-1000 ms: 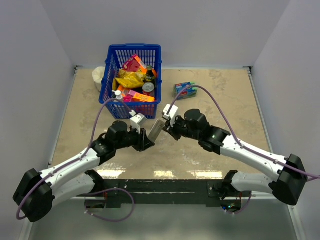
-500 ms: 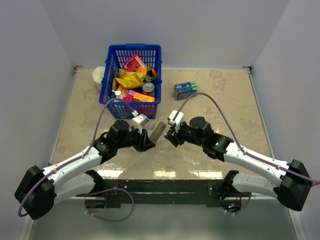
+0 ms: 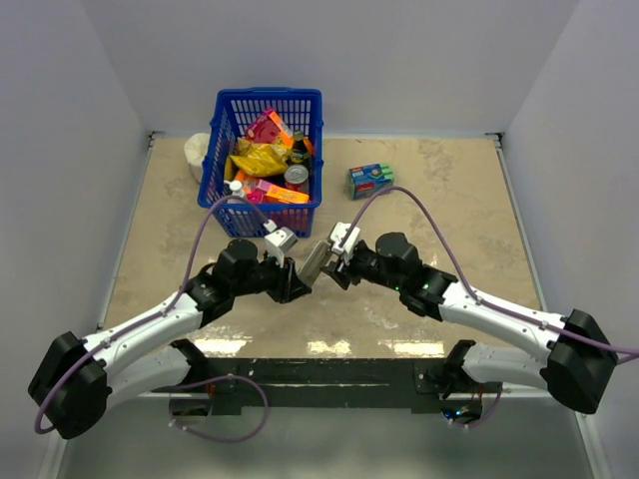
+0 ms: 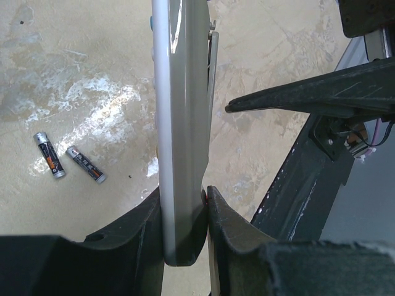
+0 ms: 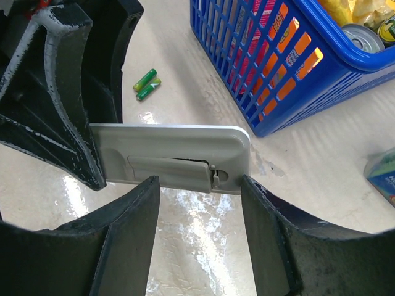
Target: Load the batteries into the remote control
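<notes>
The left gripper (image 4: 185, 206) grasps the slim grey remote control (image 4: 179, 111) on edge above the beige desk (image 4: 92, 68), where two small dark batteries (image 4: 68, 162) lie. The right gripper (image 5: 199, 188) stands released around it.

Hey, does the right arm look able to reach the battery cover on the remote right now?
Probably yes. The left end effector holds the remote with its cover facing the right end effector, which is open right in front of it with nothing between.
</notes>
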Motion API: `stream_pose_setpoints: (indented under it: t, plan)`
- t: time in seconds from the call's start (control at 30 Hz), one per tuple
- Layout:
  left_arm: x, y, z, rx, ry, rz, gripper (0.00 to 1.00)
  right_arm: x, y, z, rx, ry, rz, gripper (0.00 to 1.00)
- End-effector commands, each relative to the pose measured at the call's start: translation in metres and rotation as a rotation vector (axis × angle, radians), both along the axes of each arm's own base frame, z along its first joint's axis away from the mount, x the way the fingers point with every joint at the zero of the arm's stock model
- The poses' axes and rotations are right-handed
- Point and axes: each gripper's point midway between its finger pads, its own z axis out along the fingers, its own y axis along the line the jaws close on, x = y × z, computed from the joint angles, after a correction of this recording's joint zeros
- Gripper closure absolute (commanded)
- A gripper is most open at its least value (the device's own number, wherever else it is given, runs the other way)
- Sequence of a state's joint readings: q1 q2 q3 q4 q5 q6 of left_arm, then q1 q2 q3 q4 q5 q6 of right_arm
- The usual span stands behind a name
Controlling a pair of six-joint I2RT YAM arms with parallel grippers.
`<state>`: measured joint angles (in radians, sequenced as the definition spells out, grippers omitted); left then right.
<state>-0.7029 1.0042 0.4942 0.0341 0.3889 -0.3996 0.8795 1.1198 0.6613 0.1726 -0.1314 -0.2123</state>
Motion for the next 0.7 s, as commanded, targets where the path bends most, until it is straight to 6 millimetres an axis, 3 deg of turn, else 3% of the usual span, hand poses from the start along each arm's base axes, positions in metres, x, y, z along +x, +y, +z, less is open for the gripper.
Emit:
stream_pose_setpoints:
  t: [0.0,0.53,0.63,0.67]
  plan:
    - [0.006,-0.010,0.036,-0.066,-0.099,-0.033,1.00,0.001,0.009,0.013,0.039,-0.057,0.042,0.42]
    - [0.007,-0.012,0.041,-0.084,-0.114,-0.029,1.00,-0.027,0.020,-0.007,0.036,0.056,0.187,0.53]
    - [0.008,-0.012,0.042,-0.087,-0.117,-0.026,1.00,-0.031,0.020,-0.007,0.044,0.064,0.198,0.59]
    - [0.008,-0.012,0.042,-0.085,-0.118,-0.023,1.00,-0.031,0.019,-0.006,0.045,0.067,0.194,0.67]
